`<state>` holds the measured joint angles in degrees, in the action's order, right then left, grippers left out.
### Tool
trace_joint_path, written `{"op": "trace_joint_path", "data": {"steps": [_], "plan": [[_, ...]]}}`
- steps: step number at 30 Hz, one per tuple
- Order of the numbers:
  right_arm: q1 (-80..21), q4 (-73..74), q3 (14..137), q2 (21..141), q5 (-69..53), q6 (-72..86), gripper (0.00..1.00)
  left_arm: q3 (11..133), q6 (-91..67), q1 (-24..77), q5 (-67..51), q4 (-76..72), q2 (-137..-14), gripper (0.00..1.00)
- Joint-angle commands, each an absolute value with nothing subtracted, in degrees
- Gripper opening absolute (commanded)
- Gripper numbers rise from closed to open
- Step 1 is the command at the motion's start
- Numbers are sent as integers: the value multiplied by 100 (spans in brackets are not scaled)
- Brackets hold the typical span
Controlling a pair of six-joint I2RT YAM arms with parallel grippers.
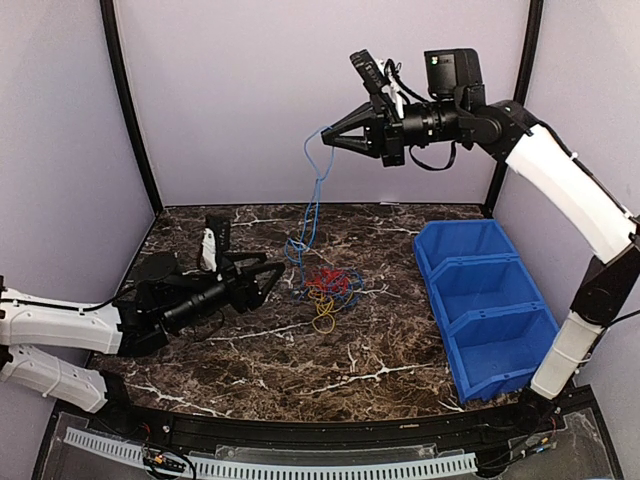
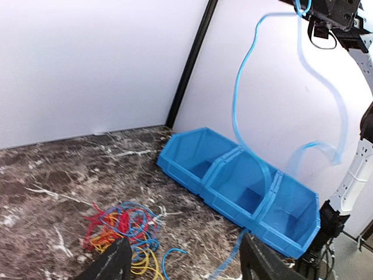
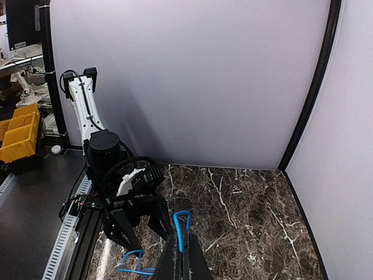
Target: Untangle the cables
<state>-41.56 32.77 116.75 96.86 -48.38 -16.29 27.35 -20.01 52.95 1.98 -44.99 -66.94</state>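
Observation:
My right gripper [image 1: 326, 137] is raised high over the back of the table and is shut on a blue cable [image 1: 313, 200]; its small loop [image 3: 182, 230] pokes out past the closed fingertips [image 3: 182, 248]. That cable hangs in the air, apart from the tangled bundle of cables [image 1: 330, 285], red, blue, orange and yellow, lying on the marble table [image 1: 400, 340]. My left gripper [image 1: 272, 283] moves well above the table just left of the bundle, open. In the left wrist view the bundle [image 2: 119, 224] lies ahead of the left finger [image 2: 111, 263] and a blue strand [image 2: 230, 256] hangs in the air by the right finger.
A blue three-compartment bin [image 1: 485, 300] stands along the right side of the table, also seen as the bin [image 2: 245, 186] in the left wrist view. Pale walls and black corner posts [image 1: 130, 110] close in the back and sides.

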Motion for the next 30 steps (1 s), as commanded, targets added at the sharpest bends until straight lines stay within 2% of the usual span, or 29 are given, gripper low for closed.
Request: {"op": "trace_joint_path", "data": {"steps": [1, 12, 15, 20, 24, 30], "plan": [[-4142, 2887, 11524, 9549, -4976, -1437, 0, 2953, -1444, 5316, 1048, -3525, -6134, 69], [-4072, 3102, 11077, 9238, -4496, -1768, 0, 3930, -1298, 5317, 1268, -2595, -6353, 71], [-3883, 3091, 10970, 9115, -4444, -1718, 0, 4464, -1256, 5312, 1490, -2127, -6505, 76], [-3376, 2898, 10686, 8825, -4421, -1530, 0, 5361, -1011, 5308, 1977, -1358, -6848, 85], [-2888, 2802, 10427, 8583, -4247, -1502, 0, 6209, -547, 5307, 1896, -1072, -7312, 86], [-1972, 2434, 9699, 8229, -3643, -1451, 0, 6627, 501, 5301, 2199, -1853, -7897, 87]]}}
